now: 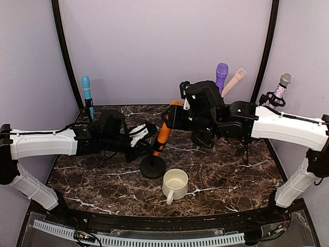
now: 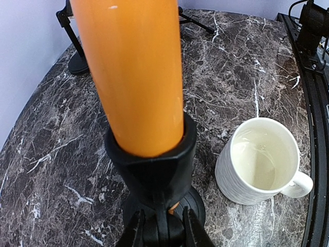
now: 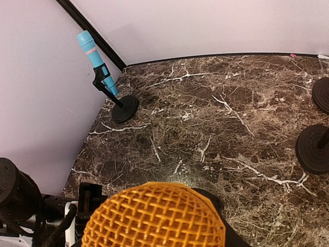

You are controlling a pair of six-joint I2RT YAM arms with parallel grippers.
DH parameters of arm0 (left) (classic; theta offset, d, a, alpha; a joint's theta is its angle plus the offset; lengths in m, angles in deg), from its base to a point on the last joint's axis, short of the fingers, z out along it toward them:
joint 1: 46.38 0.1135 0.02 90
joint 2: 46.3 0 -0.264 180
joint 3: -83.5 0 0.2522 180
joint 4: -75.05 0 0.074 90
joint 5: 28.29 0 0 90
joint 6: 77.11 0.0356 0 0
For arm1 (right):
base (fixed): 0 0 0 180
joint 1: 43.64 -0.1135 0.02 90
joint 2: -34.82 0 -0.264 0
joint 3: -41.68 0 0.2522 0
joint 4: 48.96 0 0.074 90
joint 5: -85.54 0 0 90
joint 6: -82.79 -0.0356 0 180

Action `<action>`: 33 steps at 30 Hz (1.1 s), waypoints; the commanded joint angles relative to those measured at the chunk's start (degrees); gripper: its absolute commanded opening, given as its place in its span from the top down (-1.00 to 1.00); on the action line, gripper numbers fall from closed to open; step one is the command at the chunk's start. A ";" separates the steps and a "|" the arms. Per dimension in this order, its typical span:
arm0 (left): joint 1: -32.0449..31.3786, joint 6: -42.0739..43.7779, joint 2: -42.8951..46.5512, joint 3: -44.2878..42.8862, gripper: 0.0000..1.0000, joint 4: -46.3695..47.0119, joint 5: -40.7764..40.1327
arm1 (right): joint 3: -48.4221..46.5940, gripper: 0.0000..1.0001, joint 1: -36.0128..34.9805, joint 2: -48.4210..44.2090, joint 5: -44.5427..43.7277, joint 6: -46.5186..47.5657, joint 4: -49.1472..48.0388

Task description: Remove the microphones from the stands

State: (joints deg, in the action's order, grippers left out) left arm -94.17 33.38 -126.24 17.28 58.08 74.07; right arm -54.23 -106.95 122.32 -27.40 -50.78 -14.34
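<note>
An orange microphone (image 1: 164, 133) leans in the black clip (image 2: 151, 159) of a short stand with a round base (image 1: 152, 166) at the table's middle. My left gripper (image 1: 149, 131) comes in from the left and is shut on the stand's stem just below the clip; in the left wrist view its fingers (image 2: 134, 231) flank the stem under the orange body (image 2: 133, 77). My right gripper (image 1: 174, 116) is at the microphone's top end and closed around it. The orange mesh head (image 3: 154, 216) fills the bottom of the right wrist view and hides the fingers.
A white mug (image 1: 175, 184) stands just right of the stand's base, also in the left wrist view (image 2: 262, 159). A blue microphone on a stand (image 1: 86, 90) is back left. Purple (image 1: 221, 74), beige (image 1: 235, 81) and glittery (image 1: 281, 85) microphones stand back right.
</note>
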 commanded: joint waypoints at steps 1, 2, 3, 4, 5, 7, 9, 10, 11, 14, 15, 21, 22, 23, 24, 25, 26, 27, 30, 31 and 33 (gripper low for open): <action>0.16 1.92 -0.75 1.50 1.00 -10.19 -2.73 | 0.76 0.62 3.55 -6.66 -0.38 5.04 -16.26; 0.18 1.92 -0.68 1.43 1.00 -10.27 -2.70 | 1.25 0.62 3.77 -7.05 1.18 6.14 -16.95; 0.16 1.97 -0.67 1.41 1.00 -10.30 -2.65 | 1.69 0.62 3.87 -7.43 2.99 7.26 -17.32; 0.20 1.93 -0.66 1.41 1.00 -10.33 -2.51 | 2.00 0.62 3.89 -7.70 4.43 8.51 -17.55; 0.18 1.93 -0.66 1.36 1.00 -10.29 -2.51 | 2.26 0.62 3.89 -8.05 5.69 9.46 -17.79; 0.16 1.94 -0.64 1.32 1.00 -10.40 -2.38 | 2.91 0.62 3.92 -8.73 8.57 11.88 -18.49; 0.20 1.92 -0.64 1.27 1.00 -10.51 -2.42 | 3.49 0.62 3.91 -9.57 10.48 13.55 -18.95; 0.19 1.92 -0.72 1.24 1.00 -10.51 -2.43 | 3.69 0.62 3.91 -9.88 11.13 14.36 -19.01; 0.21 1.97 -0.74 1.23 1.00 -10.57 -2.43 | 3.74 0.62 3.90 -10.16 11.79 15.20 -18.93; 0.18 1.92 -0.85 1.23 1.00 -10.55 -2.41 | 3.88 0.62 3.89 -10.96 14.54 17.05 -19.28; 0.18 1.92 -0.90 1.18 1.00 -10.59 -2.47 | 3.92 0.62 3.89 -11.24 15.66 17.66 -19.74; 0.17 2.05 -1.10 1.05 1.00 -10.82 -2.55 | 3.43 0.62 3.89 -11.53 21.61 20.82 -19.29; 0.21 2.07 -1.10 1.05 1.00 -10.84 -2.58 | 3.33 0.62 3.89 -11.56 22.05 21.10 -19.06; 0.19 2.09 -1.09 1.05 1.00 -10.83 -2.64 | 3.31 0.62 3.93 -11.68 21.96 21.29 -18.78; 0.22 2.09 -1.09 1.05 1.00 -10.85 -2.61 | 3.31 0.62 3.90 -11.68 20.89 21.10 -18.48; 0.23 2.10 -1.14 1.05 1.00 -10.81 -2.65 | 3.31 0.62 3.92 -11.81 19.44 20.29 -18.10; 0.22 2.10 -1.13 1.05 1.00 -10.74 -2.79 | 3.23 0.62 3.90 -11.83 18.00 19.59 -17.91; 0.19 2.10 -1.15 1.05 1.00 -10.71 -2.70 | 3.15 0.62 3.89 -11.83 16.87 18.76 -17.66; 0.23 2.02 -1.24 1.05 1.00 -10.77 -2.90 | 2.77 0.63 3.94 -11.47 13.46 14.88 -17.05; 0.19 2.03 -1.26 1.05 1.00 -10.73 -3.02 | 2.40 0.63 3.90 -11.17 11.79 13.08 -16.56; 0.18 2.09 -1.39 1.05 1.00 -10.65 -3.46 | 1.54 0.63 3.90 -10.31 8.14 9.38 -14.17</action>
State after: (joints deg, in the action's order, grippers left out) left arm -94.67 34.48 -126.22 16.95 57.73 74.33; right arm -47.93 -103.30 116.62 -11.18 -34.35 -19.67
